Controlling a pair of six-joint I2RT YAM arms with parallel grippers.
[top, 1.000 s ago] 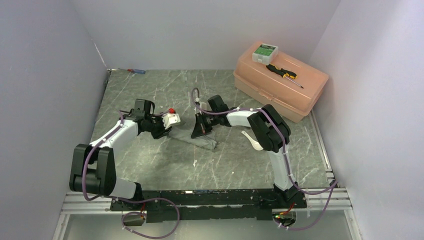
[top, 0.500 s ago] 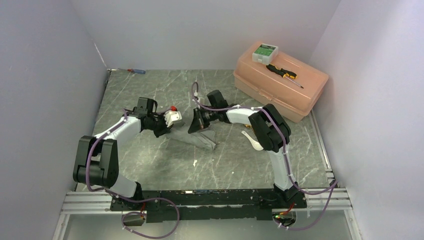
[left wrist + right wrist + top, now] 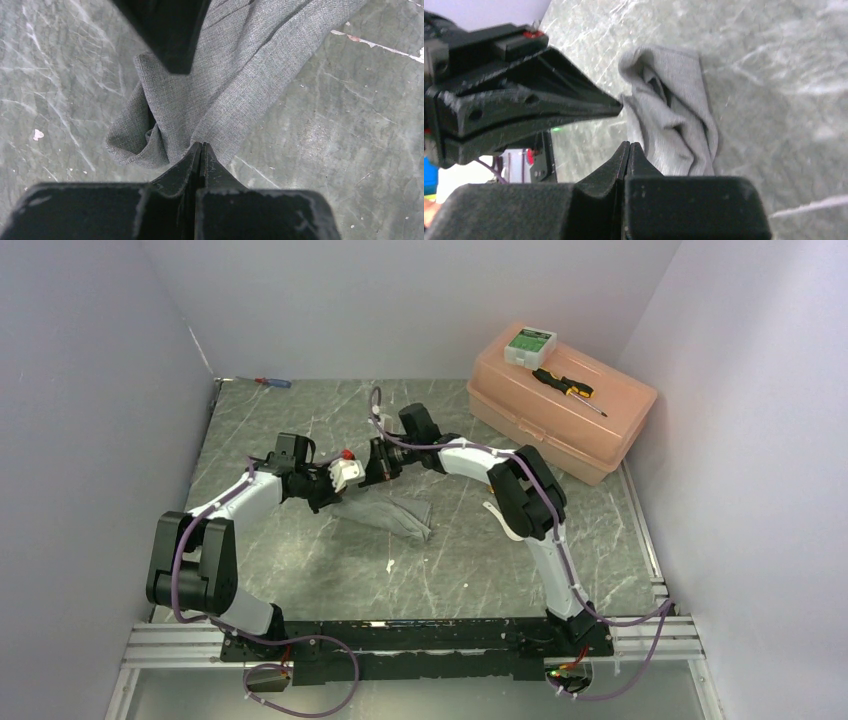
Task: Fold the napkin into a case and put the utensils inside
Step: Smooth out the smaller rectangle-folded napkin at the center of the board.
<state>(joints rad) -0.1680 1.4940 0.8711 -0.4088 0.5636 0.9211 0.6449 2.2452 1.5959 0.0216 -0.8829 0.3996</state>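
Observation:
The grey napkin lies bunched in folds on the marbled table between the arms. It also shows in the left wrist view and the right wrist view. My left gripper is shut on the napkin's near-left corner, and the cloth narrows to its tip. My right gripper is shut, close above the left one at the napkin's edge, with no cloth seen between its jaws. The white soup spoon lies right of the napkin, half hidden by the right arm. The gold-bronze spoon is out of view.
A peach plastic case stands at the back right. A small green-and-white box and a black-and-yellow screwdriver lie on it. A red-and-blue screwdriver lies at the back left corner. Walls enclose three sides.
My right gripper moved left and back, from over the napkin's middle to beside the left gripper. The napkin lies much as before. The left gripper shifted slightly back.

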